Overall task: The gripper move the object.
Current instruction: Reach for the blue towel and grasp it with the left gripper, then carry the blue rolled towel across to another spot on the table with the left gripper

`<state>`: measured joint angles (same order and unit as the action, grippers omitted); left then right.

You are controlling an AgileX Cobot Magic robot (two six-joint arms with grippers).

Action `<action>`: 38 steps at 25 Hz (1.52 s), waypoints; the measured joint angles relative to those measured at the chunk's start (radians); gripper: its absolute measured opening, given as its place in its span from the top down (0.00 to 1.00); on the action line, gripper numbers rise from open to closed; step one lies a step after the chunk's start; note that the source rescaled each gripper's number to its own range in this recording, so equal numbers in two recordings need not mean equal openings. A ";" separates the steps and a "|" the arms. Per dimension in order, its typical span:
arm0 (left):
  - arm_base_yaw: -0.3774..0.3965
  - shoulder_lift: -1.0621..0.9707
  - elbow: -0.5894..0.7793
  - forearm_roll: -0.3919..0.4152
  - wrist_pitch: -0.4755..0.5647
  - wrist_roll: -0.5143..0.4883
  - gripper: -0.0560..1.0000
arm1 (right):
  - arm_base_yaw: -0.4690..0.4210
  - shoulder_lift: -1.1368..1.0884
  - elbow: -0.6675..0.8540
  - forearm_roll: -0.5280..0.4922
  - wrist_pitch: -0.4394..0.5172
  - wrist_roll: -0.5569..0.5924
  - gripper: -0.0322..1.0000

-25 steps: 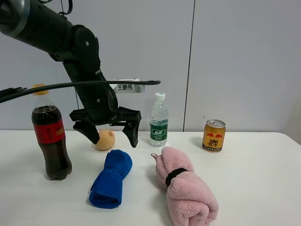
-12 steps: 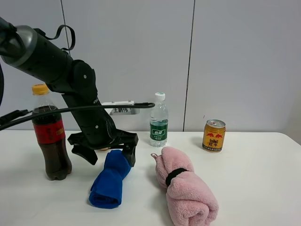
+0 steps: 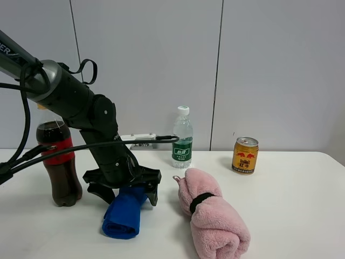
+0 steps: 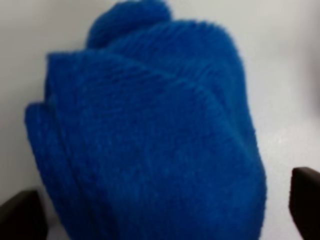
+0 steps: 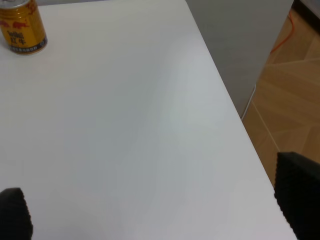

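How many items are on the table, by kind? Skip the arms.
Bottles: 2, cola bottle and water bottle
Cans: 1, gold can
Rolled towels: 2, blue towel and pink towel
Fruits: 1, round orange fruit
Total: 6

The small bright blue terry towel, a soft rolled bundle, lies flat on the white table with one end toward me. The left gripper is lowered over its far end. Its black jaws are spread wide, one on each side of the roll, without squeezing it.
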<state>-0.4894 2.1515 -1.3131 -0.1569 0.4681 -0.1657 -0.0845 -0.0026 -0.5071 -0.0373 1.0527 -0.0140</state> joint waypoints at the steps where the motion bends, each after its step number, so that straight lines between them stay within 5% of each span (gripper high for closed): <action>1: 0.000 0.000 0.000 0.000 -0.002 0.000 0.00 | 0.000 0.000 0.000 0.000 0.000 0.000 0.00; 6: 0.000 0.000 0.000 0.000 -0.007 0.002 0.07 | 0.000 0.000 0.000 0.000 0.000 0.000 0.00; 9: 0.000 0.003 0.000 0.000 -0.010 0.003 0.45 | 0.000 0.000 0.000 0.000 0.000 0.000 0.00; 11: 0.000 0.003 0.000 0.000 0.006 0.003 0.88 | 0.000 0.000 0.000 0.000 0.000 0.000 0.00; 12: 0.000 0.003 0.000 0.000 0.006 0.005 0.95 | 0.000 0.000 0.000 0.000 0.000 0.000 0.00; 18: -0.001 -0.045 0.001 0.044 0.034 0.008 0.94 | 0.000 0.000 0.000 0.000 0.000 0.000 0.00; 26: -0.047 -0.362 0.003 0.058 0.133 0.016 0.94 | 0.000 0.000 0.000 0.000 0.000 0.000 0.00; 38: -0.149 -0.480 -0.084 -0.134 0.189 -0.029 0.94 | 0.000 0.000 0.000 0.000 0.000 0.000 0.00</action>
<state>-0.6384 1.6713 -1.3970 -0.2905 0.6571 -0.1950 -0.0845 -0.0026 -0.5071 -0.0373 1.0527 -0.0140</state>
